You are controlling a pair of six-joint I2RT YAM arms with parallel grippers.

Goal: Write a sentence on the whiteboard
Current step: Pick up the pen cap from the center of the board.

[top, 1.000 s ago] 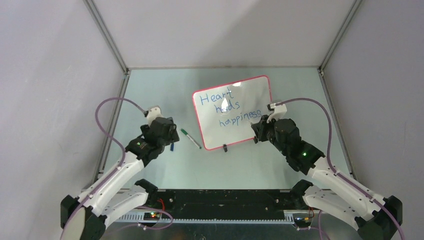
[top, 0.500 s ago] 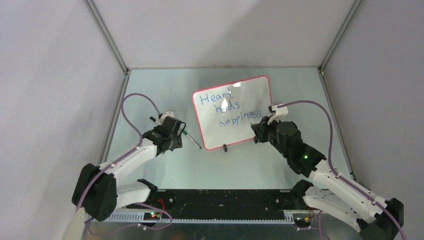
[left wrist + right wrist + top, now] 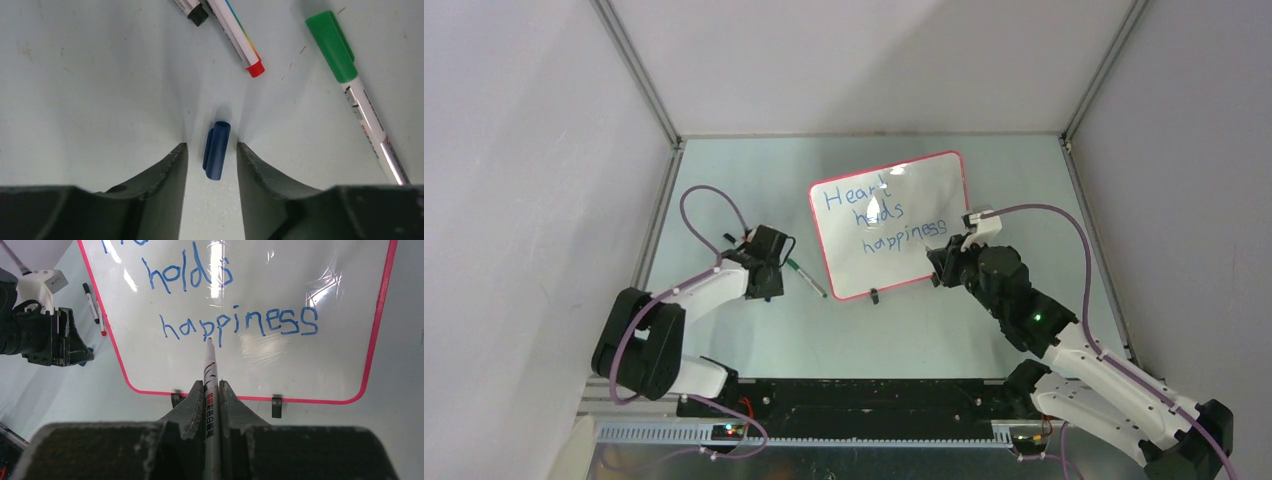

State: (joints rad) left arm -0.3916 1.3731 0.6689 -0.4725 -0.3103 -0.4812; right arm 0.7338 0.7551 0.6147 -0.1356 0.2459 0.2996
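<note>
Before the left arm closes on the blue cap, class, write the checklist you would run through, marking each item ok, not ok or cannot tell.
1. The blue cap lies between the fingers of the left tool: ok.
2. That tool shut on the cap: not ok, gaps on both sides.
3. The green marker and red-ended marker lie clear of those fingers: ok.
4. The right tool grips the writing marker: ok.
5. Its tip lifted off the whiteboard: cannot tell.
6. The sentence reads in three lines: ok.
</note>
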